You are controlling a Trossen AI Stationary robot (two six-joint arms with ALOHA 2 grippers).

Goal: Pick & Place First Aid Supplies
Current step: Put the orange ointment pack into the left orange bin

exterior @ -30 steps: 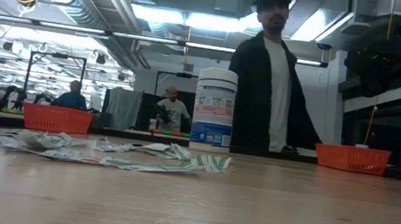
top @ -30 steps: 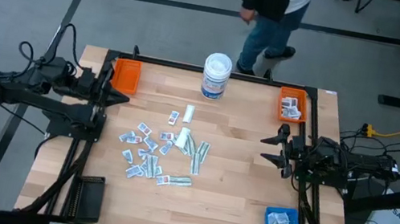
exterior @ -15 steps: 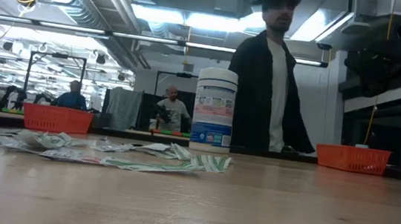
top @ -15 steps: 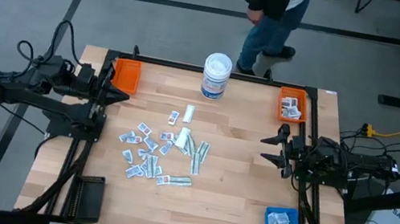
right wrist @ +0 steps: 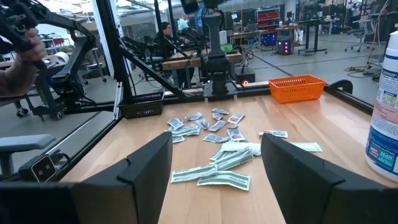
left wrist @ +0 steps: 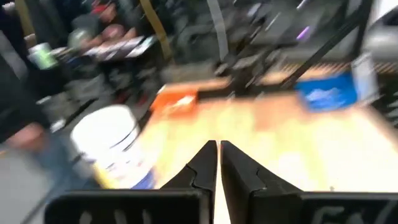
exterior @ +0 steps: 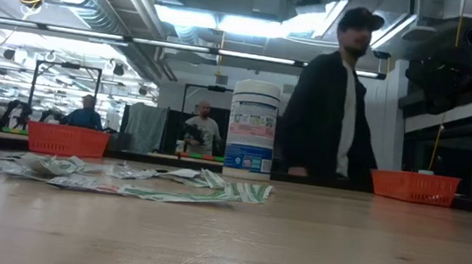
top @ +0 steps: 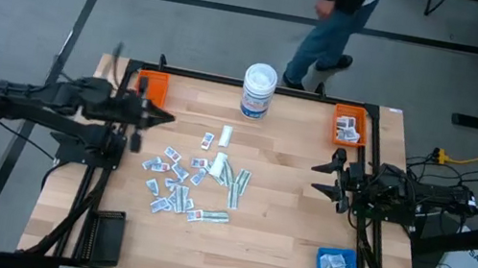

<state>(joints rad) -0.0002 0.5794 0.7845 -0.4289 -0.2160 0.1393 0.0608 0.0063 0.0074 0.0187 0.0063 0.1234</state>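
Observation:
The first aid supplies point(top: 193, 180) are several small white packets and pale greenish strips lying flat in a loose heap on the wooden table, left of its middle. They also show in the low view point(exterior: 126, 178) and the right wrist view point(right wrist: 219, 140). My left gripper point(top: 167, 117) is shut and empty above the table's far left part, beside the left orange tray point(top: 151, 90); its fingers meet in its wrist view point(left wrist: 218, 150). My right gripper point(top: 317, 177) waits open at the right edge, its fingers wide apart point(right wrist: 214, 163).
A white round tub with a blue label point(top: 258, 90) stands at the far edge. The right orange tray point(top: 359, 116) and the blue tray point(top: 353, 261) at the near right hold a few packets. A black tray point(top: 103, 236) lies near left. A person point(top: 337, 14) walks beyond the far edge.
My left arm has swung out from the left edge, carrying its gripper a little toward the table's right, over the wood beside the left orange tray. The person beyond the far edge has walked toward the right.

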